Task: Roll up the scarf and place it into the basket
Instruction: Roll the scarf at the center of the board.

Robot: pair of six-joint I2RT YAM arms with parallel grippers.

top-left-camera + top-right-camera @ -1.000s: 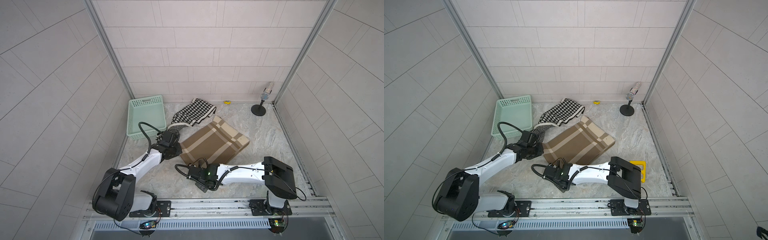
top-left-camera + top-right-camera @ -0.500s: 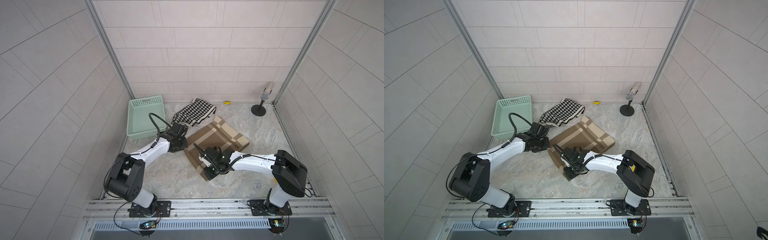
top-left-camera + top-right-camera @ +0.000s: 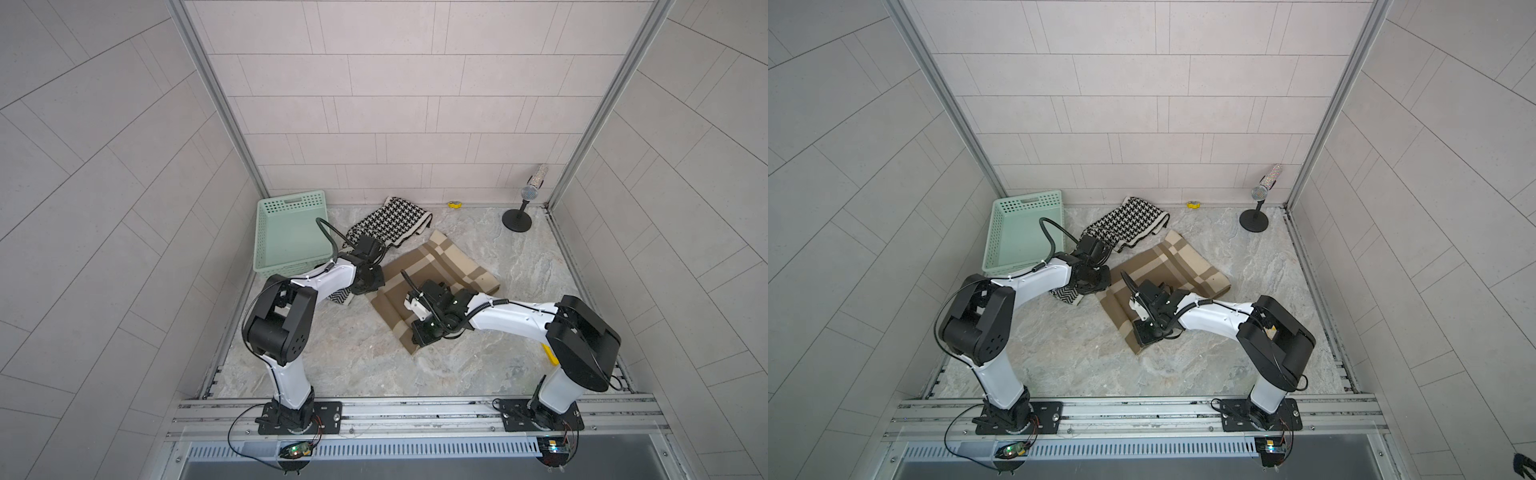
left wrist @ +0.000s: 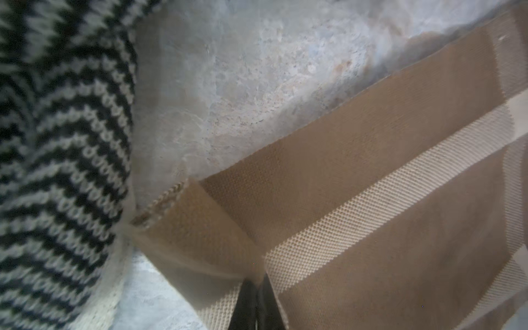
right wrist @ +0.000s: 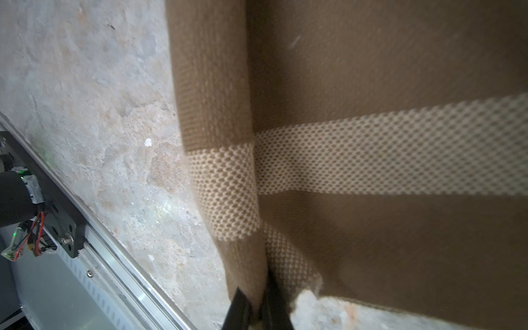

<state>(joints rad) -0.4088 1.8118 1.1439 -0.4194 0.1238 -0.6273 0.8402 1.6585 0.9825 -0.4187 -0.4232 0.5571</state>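
- Where pale tiled walls (image 3: 395, 104) close in on three sides, a marble-patterned table (image 3: 340, 353) carries everything.
- Far left, the mint-green perforated basket (image 3: 291, 202) sits in the back corner.
- The left tool (image 4: 257, 281) is hidden under its wrist in both top views. The left wrist view shows its dark fingers pressed together, pinching a lifted fold at the tan scarf's corner.
- A houndstooth scarf (image 3: 388, 222) lies between the basket and the tan scarf, partly covered by the left arm.
- The tan scarf (image 3: 440, 266), brown with cream bands, lies mid-table outside the basket. Its far end is flat and its near edge is turned over in a narrow roll.
- The right tool (image 5: 258, 288) grips that rolled edge, with cloth between its fingers.
- Far right, a microphone (image 3: 528, 193) stands in the back corner, and a yellow piece (image 3: 549, 355) is mostly hidden behind the right arm.
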